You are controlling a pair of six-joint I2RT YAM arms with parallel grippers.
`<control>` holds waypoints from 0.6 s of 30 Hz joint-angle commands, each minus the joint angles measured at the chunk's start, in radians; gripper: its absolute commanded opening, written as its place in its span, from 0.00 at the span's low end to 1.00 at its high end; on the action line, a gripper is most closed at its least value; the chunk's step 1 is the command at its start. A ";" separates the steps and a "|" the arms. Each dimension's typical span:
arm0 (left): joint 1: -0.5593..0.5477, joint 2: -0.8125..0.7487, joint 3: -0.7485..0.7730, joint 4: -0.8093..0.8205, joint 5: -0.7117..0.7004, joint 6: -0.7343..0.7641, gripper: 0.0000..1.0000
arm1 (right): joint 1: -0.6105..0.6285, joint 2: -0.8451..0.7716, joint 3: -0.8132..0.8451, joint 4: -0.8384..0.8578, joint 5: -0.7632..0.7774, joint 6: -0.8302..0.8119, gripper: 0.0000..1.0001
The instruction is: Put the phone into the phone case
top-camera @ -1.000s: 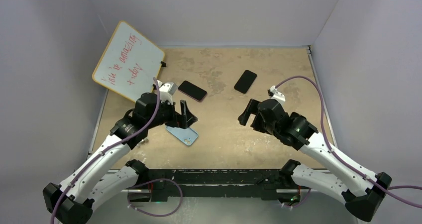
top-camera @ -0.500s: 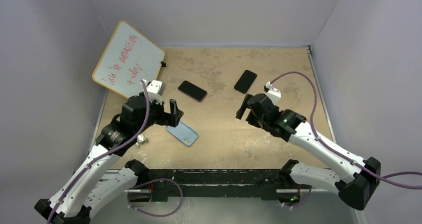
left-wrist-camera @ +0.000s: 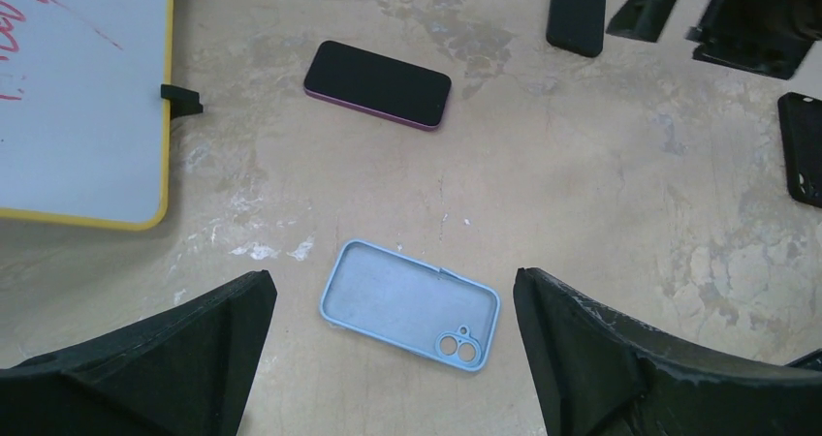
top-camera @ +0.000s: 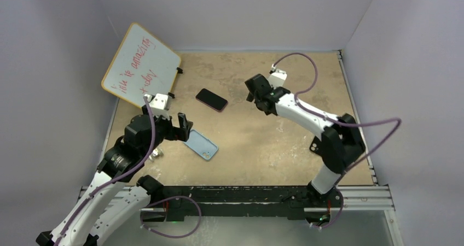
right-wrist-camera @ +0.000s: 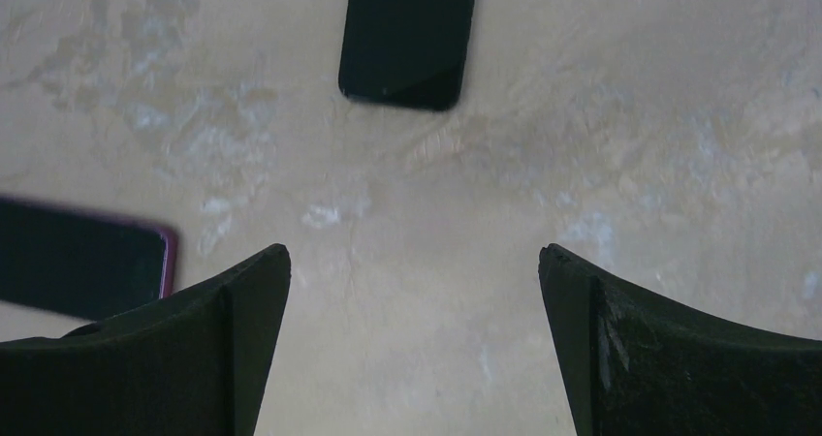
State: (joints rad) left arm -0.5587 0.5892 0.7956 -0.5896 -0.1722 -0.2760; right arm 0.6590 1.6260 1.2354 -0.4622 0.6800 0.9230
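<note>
In the last second the right arm had swung out from the middle of the table (top-camera: 262,142) to its far side, and the right gripper (right-wrist-camera: 415,252) hung with its jaws spread wide and nothing between them, just short of a black slab (right-wrist-camera: 409,37). That slab was flat, matte and round-cornered; whether it was a 2nd phone or a dark case could not be told. Over the same second the left arm had drawn back toward the near-left, leaving the left gripper (top-camera: 185,124) equally wide open and empty above the phone case (left-wrist-camera: 410,303). The case was pale blue, soft-looking, and lay hollow side up with 2 round camera holes at one end. The phone (left-wrist-camera: 377,83) lay apart from it, farther back near the whiteboard (left-wrist-camera: 78,116), glossy black glass up with a thin purple rim, untouched. Neither item was held, so the task seemed barely begun, and the right arm's reach suggested it was heading for the black slab rather than the purple-rimmed phone. The tabletop was worn tan board, blotched with pale scuffs.
</note>
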 commanded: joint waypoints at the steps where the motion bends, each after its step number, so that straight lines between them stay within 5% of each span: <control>1: 0.000 -0.014 -0.010 0.030 -0.026 0.015 1.00 | -0.082 0.157 0.141 0.041 0.034 -0.021 0.99; 9: -0.001 -0.010 -0.009 0.028 -0.033 0.013 1.00 | -0.166 0.396 0.337 0.044 -0.022 -0.040 0.99; 18: -0.001 -0.006 -0.011 0.028 -0.033 0.015 0.99 | -0.220 0.489 0.390 0.072 -0.058 -0.070 0.99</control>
State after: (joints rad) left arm -0.5587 0.5816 0.7887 -0.5900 -0.1909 -0.2749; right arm 0.4606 2.1040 1.5791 -0.4004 0.6350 0.8677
